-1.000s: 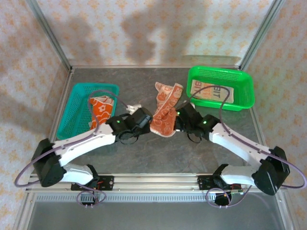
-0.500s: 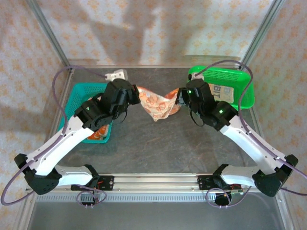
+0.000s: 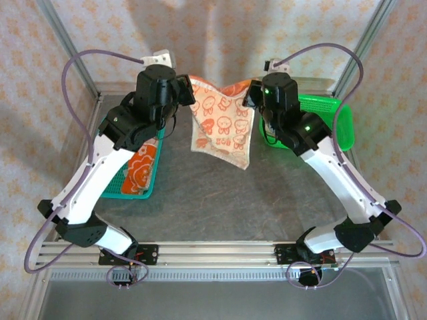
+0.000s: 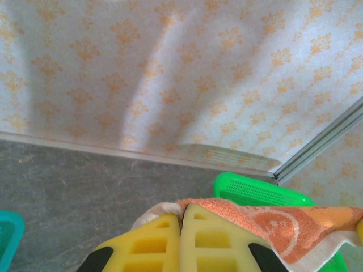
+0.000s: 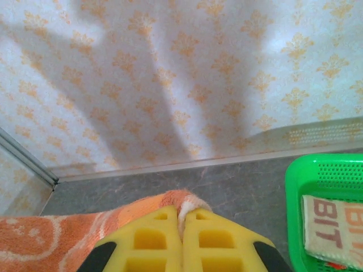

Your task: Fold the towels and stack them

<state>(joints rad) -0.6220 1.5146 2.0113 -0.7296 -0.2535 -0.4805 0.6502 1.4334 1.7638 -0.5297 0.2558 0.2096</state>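
Starting at the near side, the grey table [image 3: 200,207] has the teal basket [image 3: 123,190] on its left, with a crumpled towel [image 3: 141,168] in it, orange with white print. The left arm crosses right over that basket, so a good chunk of it is covered. In the middle, up off the table, is the hanging towel [image 3: 220,123]. The left gripper [image 3: 189,88] is pinched tight on one top corner and the right gripper [image 3: 249,93] is clamped on the other, with both sets of yellow fingers pressed together on cloth in the wrist views. The top edge runs left to right between them with a bit of sag. The rest drops toward the table, printed side facing the camera, and the lower right corner hangs lowest. It looks slightly longer down than across, but that's hard to call from above. Farther back on the right, the green basket [image 3: 330,117] sits half behind the right arm and holds a folded cream towel [image 5: 332,224]. The patterned back wall [image 3: 220,40] is behind everything.
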